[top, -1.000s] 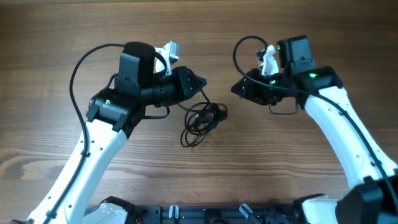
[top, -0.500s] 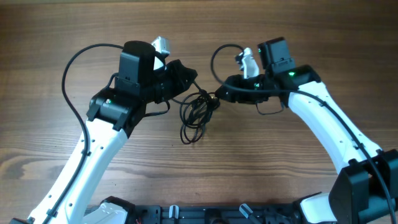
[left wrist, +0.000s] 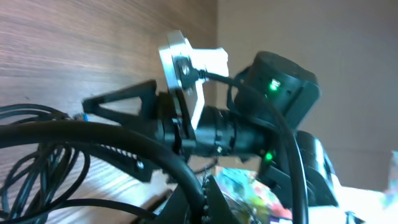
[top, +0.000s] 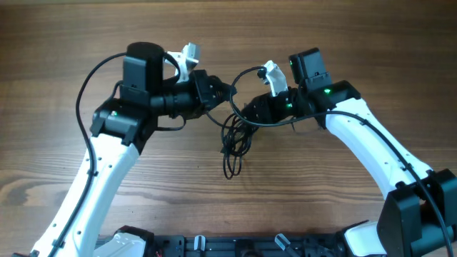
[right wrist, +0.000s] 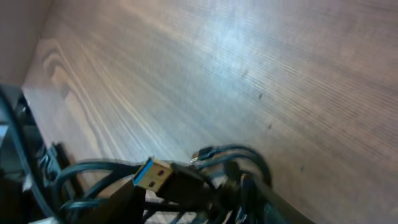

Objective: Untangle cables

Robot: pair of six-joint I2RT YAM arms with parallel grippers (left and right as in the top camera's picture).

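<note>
The cables (top: 234, 137) are a knotted bundle of thin black cords at the table's middle, with a loop trailing toward the front (top: 230, 171). My left gripper (top: 226, 91) is at the bundle's upper left, shut on one strand (left wrist: 155, 146) that runs between its fingers (left wrist: 205, 198). My right gripper (top: 247, 111) is at the bundle's upper right. Its fingers (right wrist: 193, 202) are spread on either side of the knot and a blue-tipped USB plug (right wrist: 154, 175). The right gripper also shows in the left wrist view (left wrist: 121, 130), with its jaws apart around the strands.
The wooden table (top: 343, 43) spreads all around. Thick black arm wires (top: 87, 78) arc beside the left arm and above the right wrist (top: 246, 73). The robot base frame (top: 235, 244) lies along the front edge.
The right gripper has moved left onto the bundle. The left gripper has risen slightly with its strand. The bundle has shifted right, and its loop now hangs closer to the front.
</note>
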